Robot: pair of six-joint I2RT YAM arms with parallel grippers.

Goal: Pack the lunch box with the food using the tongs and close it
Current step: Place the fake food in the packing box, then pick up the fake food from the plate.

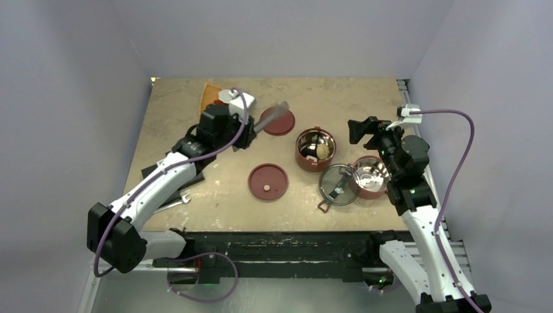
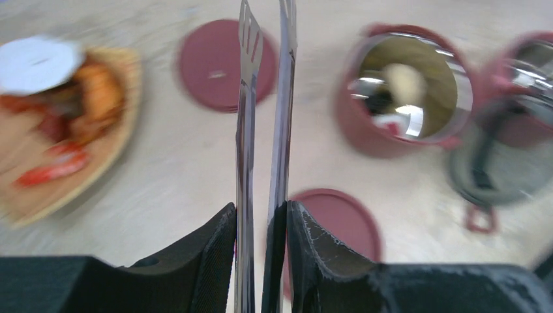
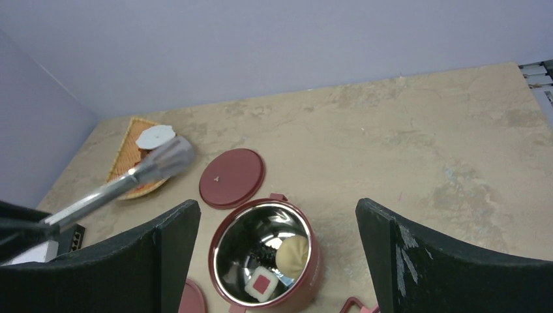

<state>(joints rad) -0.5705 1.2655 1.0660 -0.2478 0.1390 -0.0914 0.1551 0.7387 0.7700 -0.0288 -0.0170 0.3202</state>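
**Inspection: left pincer clamped on the tongs, both bowls uncovered**

Read the dial from the top view, with 12 at the far edge.

The table (image 1: 339, 98) carries everything. Your left arm reaches toward 11, and your right arm stands at the 4 side.

The orange tray (image 1: 210, 98) lies in the 11 corner, partly hidden by the left wrist.

The lunch box is in parts:
- **Bowl with food** (image 1: 315, 149): it sits just to 3 of centre, uncovered.
- **Second bowl** (image 1: 370, 177): it sits at 4, also uncovered.
- **Smoky clear lid** (image 1: 336, 184): it lies flat at the second bowl's 9 side, touching it.
- **Far disc lid** (image 1: 277, 121): it lies flat at 12.
- **Near disc lid** (image 1: 268, 181): it lies flat at 6.

Your left gripper (image 2: 261, 215) is closed on the tongs (image 2: 246, 130). A finger presses each outer side, and the two tong arms run almost parallel with a narrow gap between them. The tongs point toward 2, with their tips over the far disc lid's 1 edge.

Your right gripper (image 3: 277, 205) stands wide apart and holds nothing. It hangs at the 3 side of the bowl with food.

Food is in two places. The white slice (image 3: 154, 137) rests on orange and red pieces in the tray. A tan round piece (image 3: 291, 254), a white square with a red centre (image 3: 262, 283) and a dark piece lie in the bowl.
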